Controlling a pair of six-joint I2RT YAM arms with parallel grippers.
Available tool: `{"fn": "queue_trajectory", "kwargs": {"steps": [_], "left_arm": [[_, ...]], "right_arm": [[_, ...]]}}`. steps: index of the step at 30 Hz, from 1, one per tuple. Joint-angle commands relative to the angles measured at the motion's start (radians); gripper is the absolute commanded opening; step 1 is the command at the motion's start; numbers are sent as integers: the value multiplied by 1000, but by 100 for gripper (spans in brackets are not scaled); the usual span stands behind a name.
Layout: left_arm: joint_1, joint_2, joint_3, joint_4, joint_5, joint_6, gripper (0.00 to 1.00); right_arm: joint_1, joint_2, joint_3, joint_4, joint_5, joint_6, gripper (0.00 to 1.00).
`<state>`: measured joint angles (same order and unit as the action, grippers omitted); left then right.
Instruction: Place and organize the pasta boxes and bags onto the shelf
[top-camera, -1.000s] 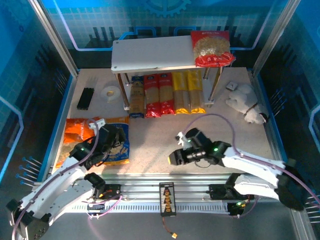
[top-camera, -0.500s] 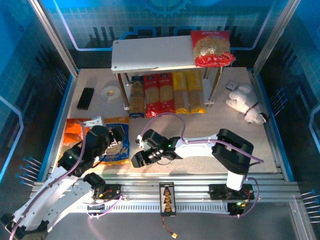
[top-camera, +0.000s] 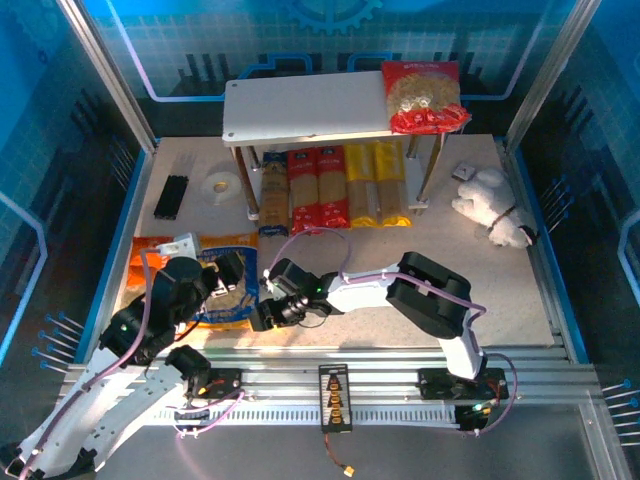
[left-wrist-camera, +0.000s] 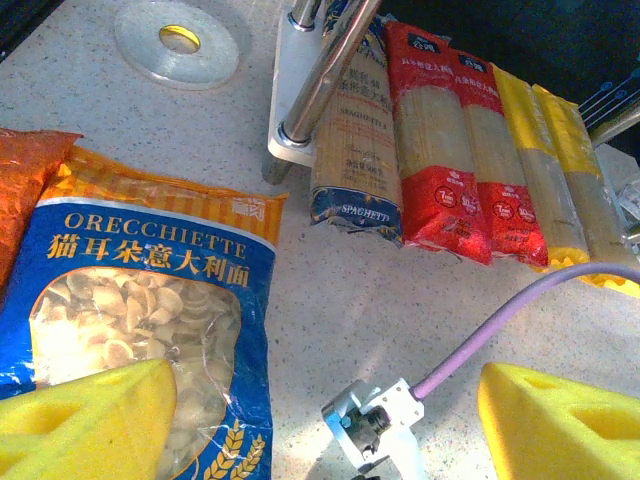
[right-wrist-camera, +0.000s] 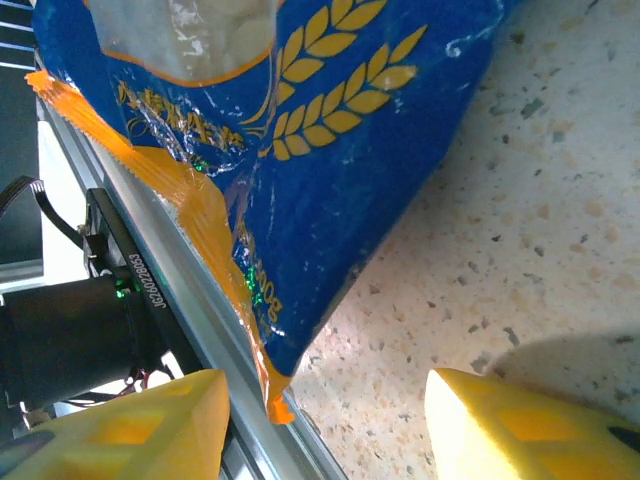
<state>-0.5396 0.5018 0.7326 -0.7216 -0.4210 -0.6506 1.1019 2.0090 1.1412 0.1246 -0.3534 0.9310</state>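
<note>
The blue bag (left-wrist-camera: 150, 300) lies on the surface (top-camera: 450, 240) in front of the shelf (top-camera: 300, 108), not yet shelved. Left jaws stand spread over its edge. Right jaws, also spread, straddle its near corner, apparently to pinch it.

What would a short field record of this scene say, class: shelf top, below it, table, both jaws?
shelf top: red bag at right end
below top board: five spaghetti packs side by side
table: blue bag beside orange bag
left jaws: open, above blue bag
right jaws: open around blue bag's near corner, not closed
</note>
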Motion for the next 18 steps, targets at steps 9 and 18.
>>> {"fn": "queue_trajectory", "kwargs": {"steps": [9,18], "left_arm": [[-2,-19,8,-15,17,26,80],[-2,-18,-7,-7,22,18,80]], "right_arm": [[-8,60,30,139,30,88,55],[-10,71,41,179,106,94,40]]}}
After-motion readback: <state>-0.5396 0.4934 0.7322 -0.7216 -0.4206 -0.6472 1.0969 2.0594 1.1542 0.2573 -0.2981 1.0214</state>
